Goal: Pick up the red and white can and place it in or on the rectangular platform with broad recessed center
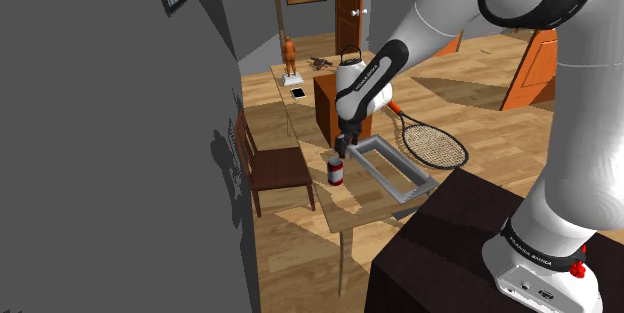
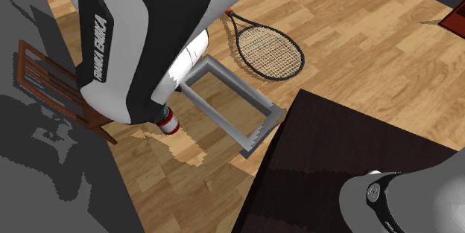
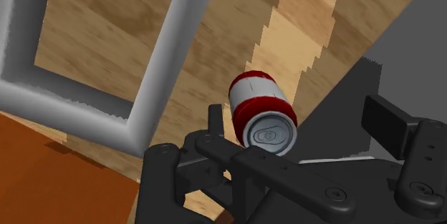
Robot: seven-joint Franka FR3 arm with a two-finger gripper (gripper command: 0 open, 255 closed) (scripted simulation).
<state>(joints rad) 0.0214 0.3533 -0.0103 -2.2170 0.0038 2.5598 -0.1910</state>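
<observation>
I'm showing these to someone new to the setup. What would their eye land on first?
The big white arm reaching in from the shoulder view's right grabs the eye first, its open gripper hanging close above the upright red and white can. Next come the grey tray beside the can and the racket lying just beyond the tray.

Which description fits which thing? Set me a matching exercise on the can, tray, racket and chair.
Things:
1 can
2 tray
3 racket
4 chair

Descriptions:
A grey, nothing lying inside it
B brown wood
C red and white, standing upright
D black hoop with strings

Pairs: 1-C, 2-A, 3-D, 4-B
</observation>
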